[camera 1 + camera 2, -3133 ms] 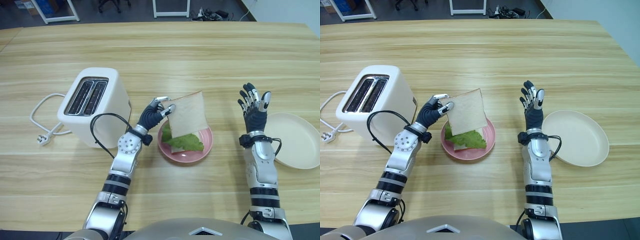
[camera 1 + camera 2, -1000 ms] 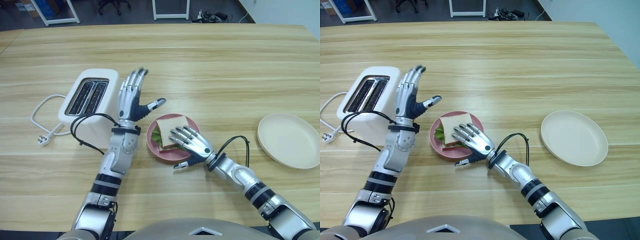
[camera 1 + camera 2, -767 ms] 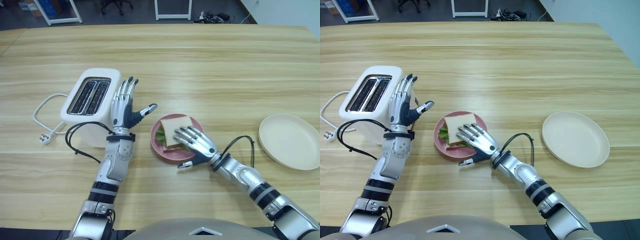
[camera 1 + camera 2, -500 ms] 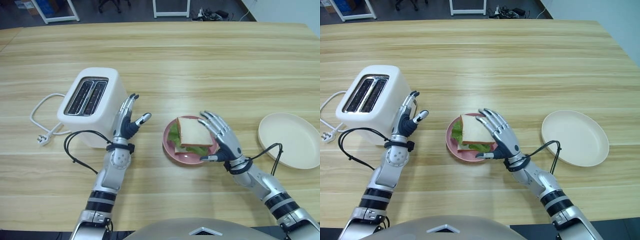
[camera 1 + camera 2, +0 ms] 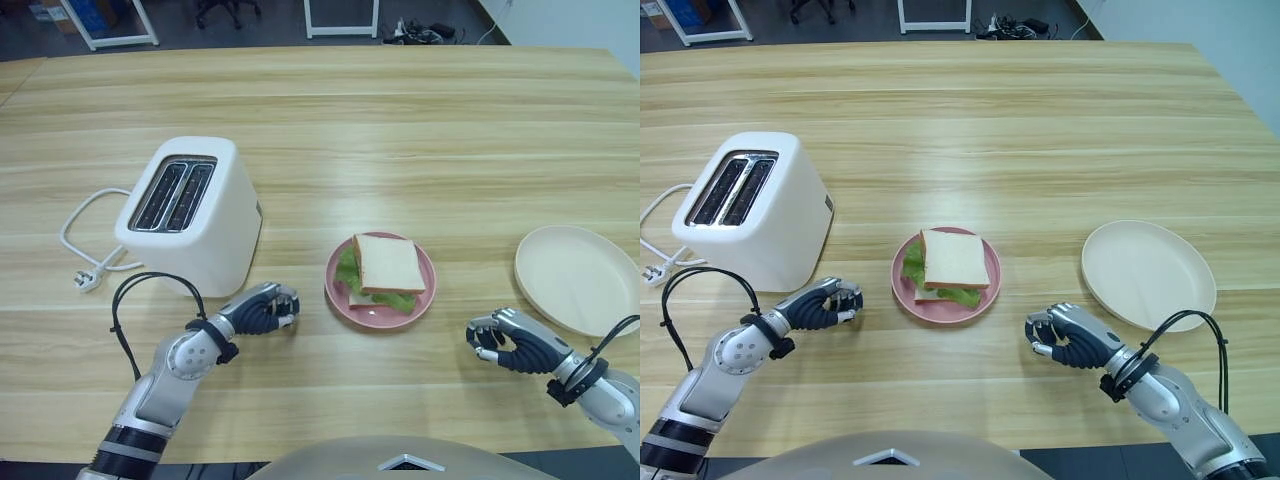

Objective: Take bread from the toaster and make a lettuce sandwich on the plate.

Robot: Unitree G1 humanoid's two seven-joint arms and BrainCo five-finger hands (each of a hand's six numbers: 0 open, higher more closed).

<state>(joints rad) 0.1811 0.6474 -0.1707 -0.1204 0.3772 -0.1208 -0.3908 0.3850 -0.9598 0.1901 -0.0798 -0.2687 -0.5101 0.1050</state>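
Note:
A sandwich [image 5: 387, 268] of two white bread slices with green lettuce [image 5: 350, 272] between them lies on the pink plate [image 5: 373, 314] at the table's middle. The white toaster [image 5: 188, 212] stands to its left with both slots dark. My left hand [image 5: 263, 308] rests low near the table, left of the plate, with its fingers curled into a fist and nothing in it. My right hand [image 5: 510, 343] is curled the same way, low and to the right of the plate, holding nothing.
A cream plate [image 5: 577, 279] with nothing on it sits at the right. The toaster's white cord and plug [image 5: 82, 262] trail off to the left. Chair and table legs stand beyond the far edge of the wooden table [image 5: 330, 120].
Both hands have pulled back from beside the plate toward the near edge and curled from open into fists. The sandwich stays put on the pink plate.

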